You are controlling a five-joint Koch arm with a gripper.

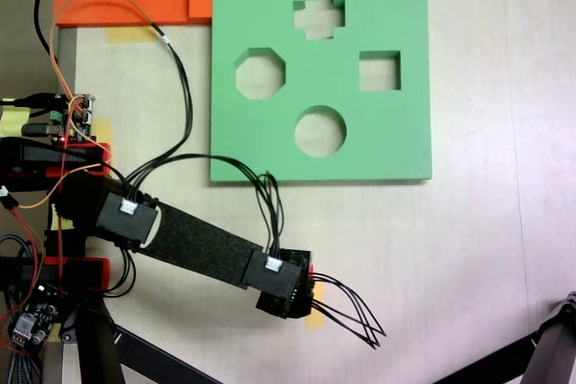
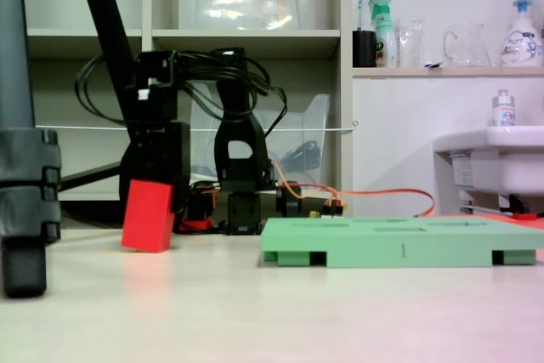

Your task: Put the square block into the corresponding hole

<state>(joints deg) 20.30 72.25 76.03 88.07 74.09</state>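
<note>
The small bright red block [image 2: 147,215] sits low at the end of the black robot arm [image 1: 193,245], tilted, w/ one bottom corner on or just above the pale worktop [image 2: 272,312]. It's well apart from the flat green foam board [image 1: 320,74]. From above, the arm's head hides the block.

The gripper [image 2: 153,180] is right on top of the block, & the jaws are closed on it.

The square hole [image 1: 379,70] is on the right side of the board in the top-down fixed view, next to the cross hole [image 1: 319,13], the eight-sided hole [image 1: 260,74] & the round hole [image 1: 320,130].

Step in hand, I think: keep a good hold & lift. To do it well:
- Squeeze flat sides, not corners.
- Lift high enough to clear the board's edge.
- Carry it over the square hole, not the round one, which is on the way.
- Turn the block so its sides line up w/ the hole's sides.
- Go down slow & straight, then let go.

Mind the loose black wires [image 1: 355,308] by the wrist; they could snag.
</note>
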